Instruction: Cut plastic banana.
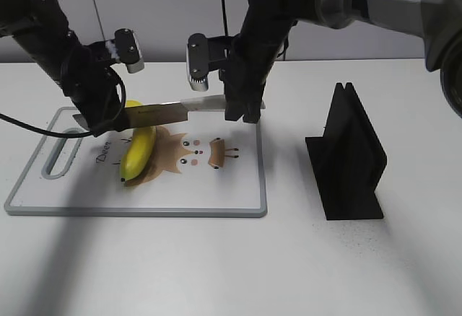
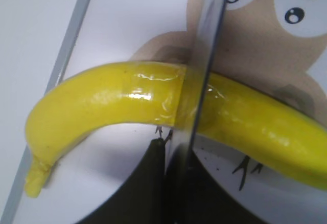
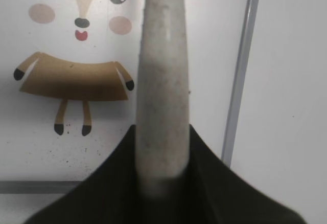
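Plastic banana lies on the white cutting board, at the board's left half, partly over the printed cartoon animal; the board rests on the white bench. The right gripper has its fingers clamped on the pale handle of the knife, and the blade spans leftward across the banana's upper part. In the left wrist view the blade edge sits at a clear-taped seam in the banana, which appears to be the intended parting line. The left gripper is beside the banana with its fingers shut on the knife blade near its tip; whether they press on the banana cannot be told. To do this step well, keep the blade square to the banana and aligned on the seam, press straight down without sideways drift, and steady the fruit so that it does not roll on its curve. A black slotted stand is on the bench to the right, well apart from the board. Script lettering printed near the board's handle slot appears to read "Deer"; no other writing is legible.
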### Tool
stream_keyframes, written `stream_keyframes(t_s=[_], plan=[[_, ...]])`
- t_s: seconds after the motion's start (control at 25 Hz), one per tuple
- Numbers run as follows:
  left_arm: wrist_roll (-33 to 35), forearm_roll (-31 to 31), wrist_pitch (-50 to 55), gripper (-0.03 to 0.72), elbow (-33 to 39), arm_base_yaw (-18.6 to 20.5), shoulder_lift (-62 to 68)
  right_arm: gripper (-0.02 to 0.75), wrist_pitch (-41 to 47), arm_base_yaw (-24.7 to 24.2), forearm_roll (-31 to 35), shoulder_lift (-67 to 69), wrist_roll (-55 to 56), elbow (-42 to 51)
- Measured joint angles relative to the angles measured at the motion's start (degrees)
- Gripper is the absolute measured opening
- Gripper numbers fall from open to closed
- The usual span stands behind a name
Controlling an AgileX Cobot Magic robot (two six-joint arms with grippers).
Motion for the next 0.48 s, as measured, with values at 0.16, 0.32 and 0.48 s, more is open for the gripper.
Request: stream_keyframes(t_s=[0.16,0.32,0.48], plan=[[0.1,-0.1,0.0,0.021,0.0,0.0,0.0,0.180,0.0,0.0,0.0,0.0,0.0,0.0],[0.1,-0.1,-0.1,0.021,0.0,0.0,0.0,0.180,0.0,0.0,0.0,0.1,0.0,0.0],[0.1,-0.2,-0.1,0.021,0.0,0.0,0.0,0.180,-0.1,0.0,0.0,0.1,-0.1,0.0]])
